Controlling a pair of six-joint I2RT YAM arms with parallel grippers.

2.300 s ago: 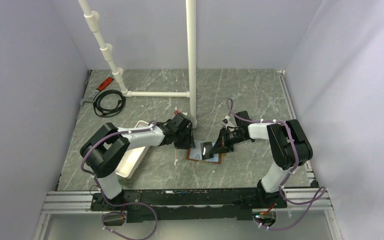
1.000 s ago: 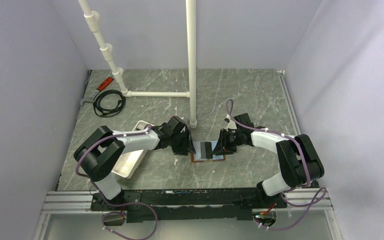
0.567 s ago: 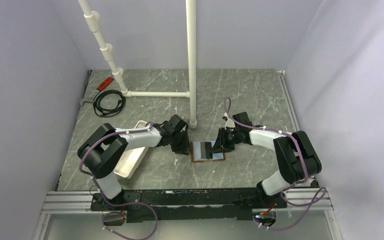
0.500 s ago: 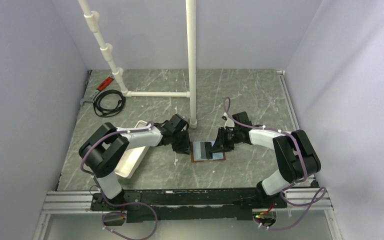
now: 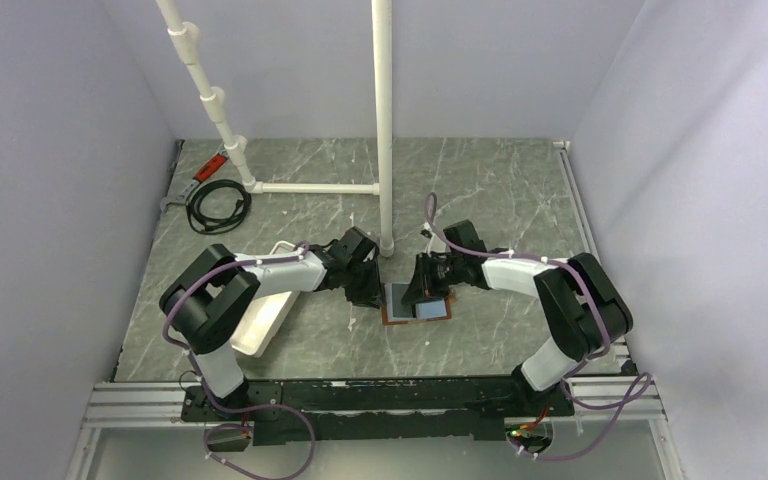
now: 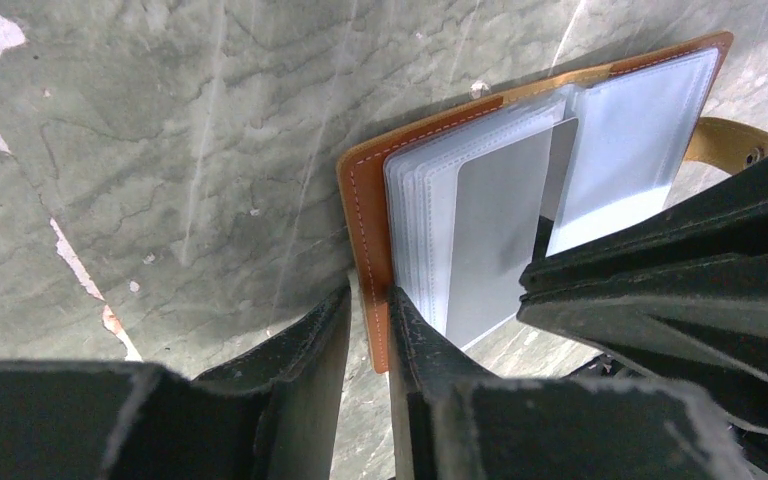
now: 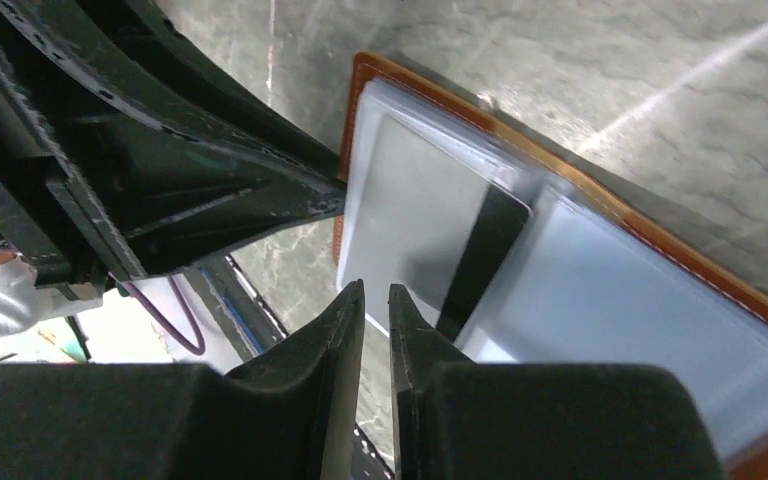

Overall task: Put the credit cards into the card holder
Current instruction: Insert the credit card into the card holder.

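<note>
The brown card holder lies open on the table between both arms, with clear sleeves inside. My left gripper is shut on its left cover edge, the brown strip pinched between the fingers. A grey card with a black stripe lies in the left sleeves and also shows in the left wrist view. An empty clear sleeve lies on the right page. My right gripper hovers low over the holder's middle, its jaws nearly closed at the grey card's near edge, with nothing seen between them.
A long white tray sits under the left arm. An upright white pipe stands just behind the holder, with a diagonal pipe and crossbar at the back left. A black cable coil and a red tool lie at the far left.
My right gripper has moved left over the holder, and the black-striped card went further left with it. The left gripper stayed at the cover.
</note>
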